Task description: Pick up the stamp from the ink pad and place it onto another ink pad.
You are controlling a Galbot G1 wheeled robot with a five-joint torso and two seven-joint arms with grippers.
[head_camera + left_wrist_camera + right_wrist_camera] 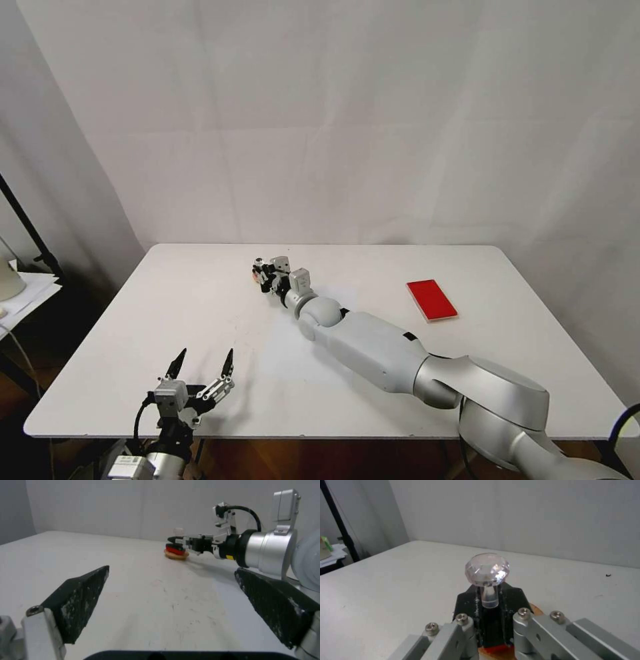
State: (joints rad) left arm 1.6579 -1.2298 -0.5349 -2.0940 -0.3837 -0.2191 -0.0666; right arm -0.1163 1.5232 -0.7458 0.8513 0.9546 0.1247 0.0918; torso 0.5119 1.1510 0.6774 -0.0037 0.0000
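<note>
A: Where's the stamp?
B: Clamped between the right gripper's closed fingers, its base on the round ink pad just beneath.
A: Risk?
B: Opening unevenly could tip it onto the surface. The left gripper idles wide open, empty; the rectangular ink pad lies well to the right

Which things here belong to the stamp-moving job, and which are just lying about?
Job: stamp, held in the right tool on the round pad; red pad.
Lying about: papers and black stand beside the table; left tool, open and idle.
</note>
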